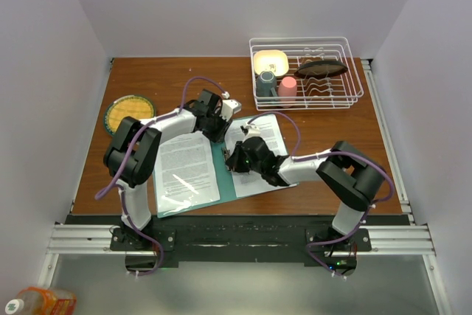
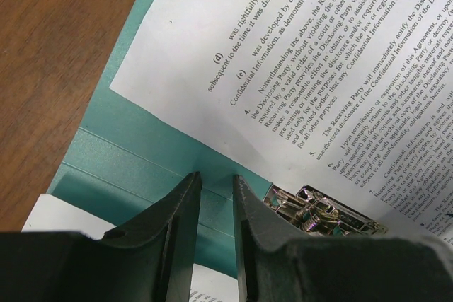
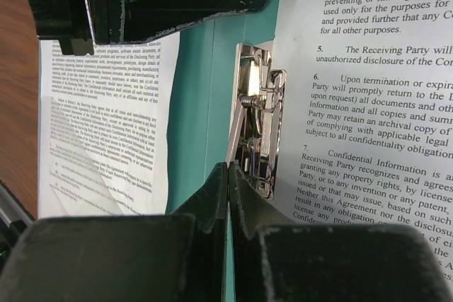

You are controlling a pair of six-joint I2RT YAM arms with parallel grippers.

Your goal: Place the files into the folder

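The teal folder (image 1: 226, 176) lies open on the table, a printed file (image 1: 186, 171) on its left leaf and another (image 1: 269, 134) on its right leaf. A metal clip (image 3: 255, 125) sits by the centre crease at the right sheet's edge (image 3: 375, 104). My left gripper (image 1: 221, 132) hovers low over the folder's far end, jaws a little apart and empty (image 2: 217, 178), beside the clip (image 2: 318, 213). My right gripper (image 1: 234, 158) is shut, its tips (image 3: 228, 165) together at the clip's near end over the teal crease (image 3: 198, 104).
A white wire dish rack (image 1: 306, 71) with cups and a bowl stands at the back right. A round woven mat (image 1: 129, 112) lies at the left. Walls close in the wooden table (image 1: 332, 138) on three sides.
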